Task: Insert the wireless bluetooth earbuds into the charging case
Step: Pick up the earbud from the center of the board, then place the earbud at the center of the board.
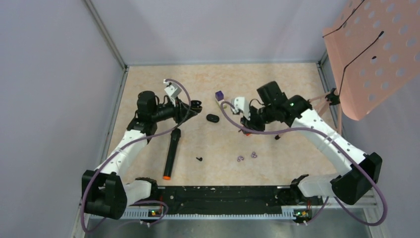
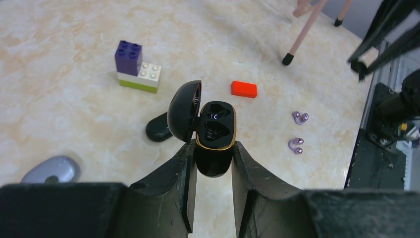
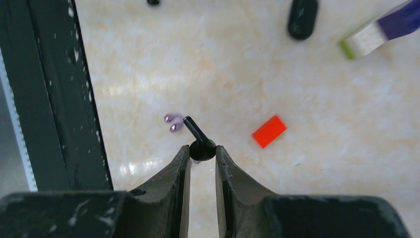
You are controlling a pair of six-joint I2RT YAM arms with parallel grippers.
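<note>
Left end effector [image 2: 213,151] clamps the charging case [image 2: 215,126], lid hinged back. Right end effector [image 3: 202,152] pinches one earbud [image 3: 195,131] by its body (stem projecting past the tips), above the tabletop [image 3: 317,163]. Recommended: align the stem with a well, lower slowly, release once seated.

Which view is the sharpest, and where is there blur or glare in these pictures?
Left wrist view: sharp, with glints inside the open charging case. Right wrist view: the brick stack in the top right corner is blurred, and the table shows a glare patch at lower left. Top view: even light, soft shadows.
</note>
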